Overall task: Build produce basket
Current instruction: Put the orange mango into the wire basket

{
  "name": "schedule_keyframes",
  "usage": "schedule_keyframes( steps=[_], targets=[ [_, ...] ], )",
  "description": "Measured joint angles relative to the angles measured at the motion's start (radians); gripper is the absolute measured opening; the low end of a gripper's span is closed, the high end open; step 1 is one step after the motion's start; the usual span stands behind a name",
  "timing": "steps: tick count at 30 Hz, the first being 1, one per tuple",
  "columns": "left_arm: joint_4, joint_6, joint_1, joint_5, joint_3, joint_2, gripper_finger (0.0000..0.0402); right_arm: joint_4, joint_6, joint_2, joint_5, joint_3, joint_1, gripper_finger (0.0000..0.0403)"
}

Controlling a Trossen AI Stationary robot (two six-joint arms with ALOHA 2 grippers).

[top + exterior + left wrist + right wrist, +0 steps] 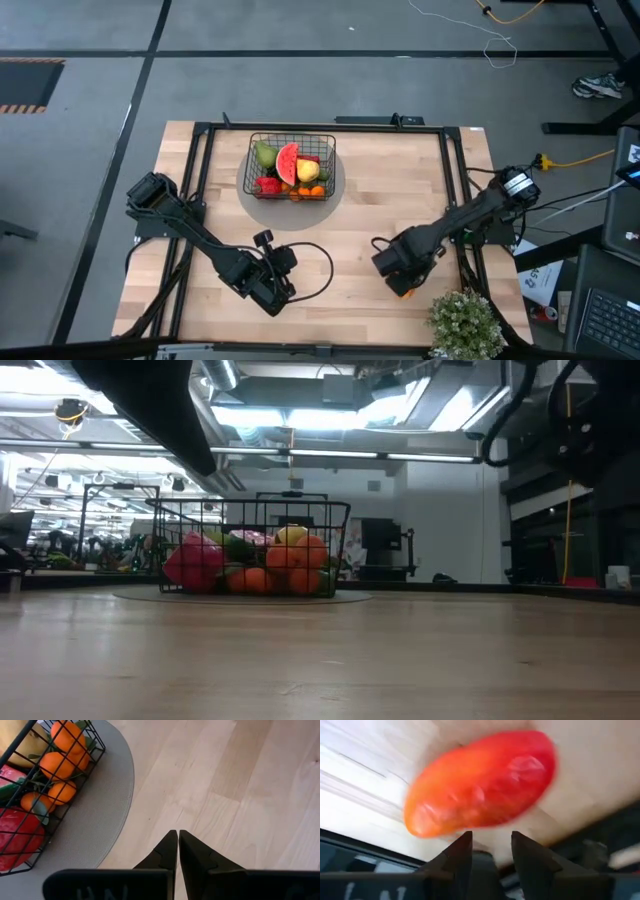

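Note:
The black wire basket (291, 168) stands on a round grey mat (247, 188) at the far middle of the table. It holds a watermelon slice (288, 163), a green pear (264, 155), a yellow fruit (307, 170), a red fruit (268, 185) and oranges (60, 760). My left gripper (178, 834) is shut and empty over bare wood near the mat's edge (100, 810). My right gripper (491, 837) is open near the table's front right. Its fingertips stand just short of an orange-red mango (480, 782), which lies on the wood (404, 292). My right gripper's open fingertips (465, 840) reach the near side of the mango; I cannot tell whether they touch it.
A potted leafy plant (465, 322) stands at the front right corner, close to my right gripper. A black cable loop (322, 268) lies beside my left arm. The black frame rails run along the table's left and right sides. Bare wood lies between the two arms.

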Motion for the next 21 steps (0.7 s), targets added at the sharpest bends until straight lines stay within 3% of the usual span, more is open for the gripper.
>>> schedule_keyframes(
  steps=[7, 15, 21],
  targets=[
    [0.0, 0.0, -0.007, 0.0, 0.0, 0.0, 0.0014, 0.175, 0.058, 0.0, -0.009, -0.105, 0.022, 0.0138],
    [0.0, 0.0, -0.007, 0.0, 0.0, 0.0, 0.0014, 0.572, 0.073, 0.0, 0.253, -0.163, -0.007, 0.0138],
    [0.0, 0.0, -0.007, 0.0, 0.0, 0.0, 0.0014, 0.585, -0.054, 0.001, 0.362, -0.106, -0.024, 0.0138]
  ],
)
